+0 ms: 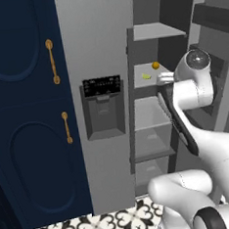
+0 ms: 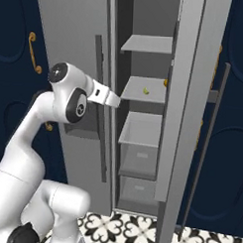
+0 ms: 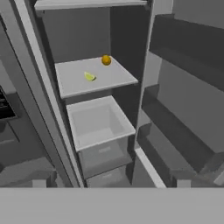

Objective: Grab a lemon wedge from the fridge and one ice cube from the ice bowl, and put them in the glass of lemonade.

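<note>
The white robot arm with dark joints [image 1: 197, 143] fills the foreground before the open tall light-grey fridge [image 1: 98, 49], its two-finger gripper [image 2: 114, 100] spread wide and empty just short of the grey shelf [image 3: 94, 78]. There the tiny pale yellow-green lemon wedge [image 3: 89, 77] lies near a small round orange fruit [image 3: 106, 60]. The risk looks twofold: closing on the orange instead, or clipping the shelf's front edge or the open door's [image 2: 186, 96] racks in this narrow bay.
</note>
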